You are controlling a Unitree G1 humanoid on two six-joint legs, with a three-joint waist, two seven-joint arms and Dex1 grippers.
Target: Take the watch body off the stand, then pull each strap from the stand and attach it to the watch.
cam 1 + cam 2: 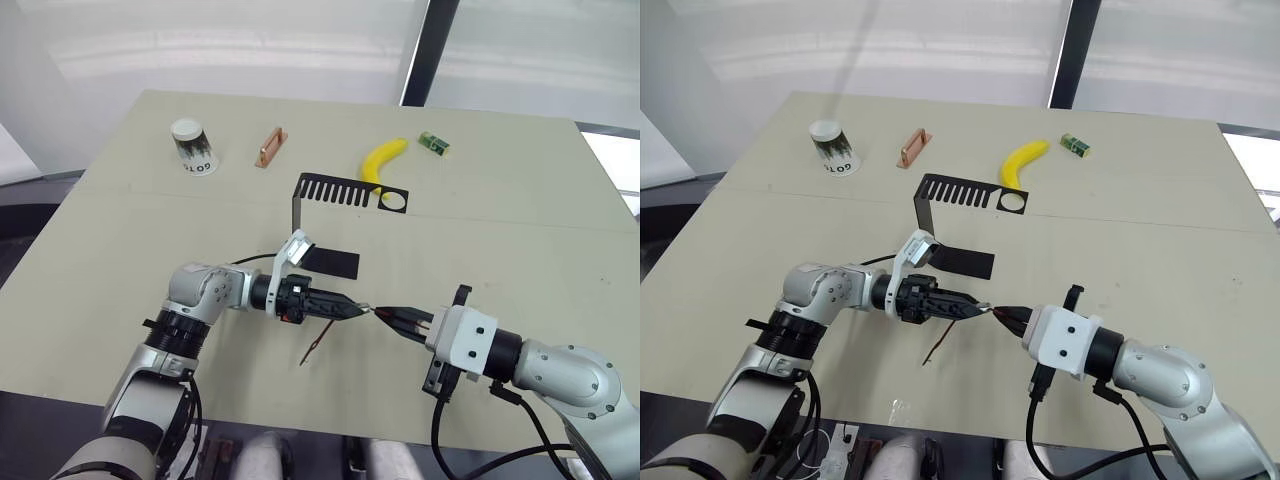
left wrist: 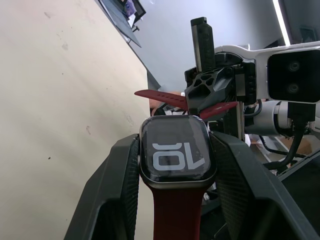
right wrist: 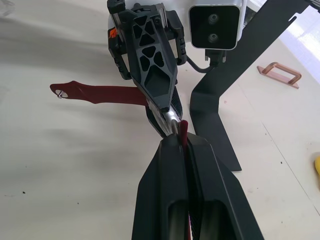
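The left gripper (image 2: 175, 170) has its two black fingers (image 2: 117, 185) closed on the sides of the watch body (image 2: 176, 156). The screen faces the left wrist camera and shows pale marks. One dark red strap (image 2: 176, 212) is already joined to the watch and runs back between the fingers. In the head views this strap (image 1: 318, 346) hangs down from the gripper, and its tip is in the air above the tabletop near the front edge.

The right gripper (image 3: 183, 132) has its fingers (image 3: 167, 170) pressed tight together on the second strap (image 3: 184, 131). Only a thin red edge of it sticks out past the tips. That end sits right at the edge of the watch, but you cannot tell if it is clicked in. In the head views the two grippers meet tip to tip above the tabletop, near the middle of the front edge, with the left gripper (image 1: 352, 309) on one side and the right gripper (image 1: 385, 314) on the other.

The stand (image 1: 335, 200) sits just behind the grippers, near the middle of the tabletop (image 1: 520, 230). Its flat base lies on the table and its comb-like top arm points toward the right edge.

Farther back, toward the far edge, there is a paper cup (image 1: 192, 146) standing near the far left corner. Next to it is a small copper-coloured handle (image 1: 270, 146). A yellow banana (image 1: 383, 160) lies just behind the stand, and a small green box (image 1: 433, 143) lies beside it, toward the far right corner.
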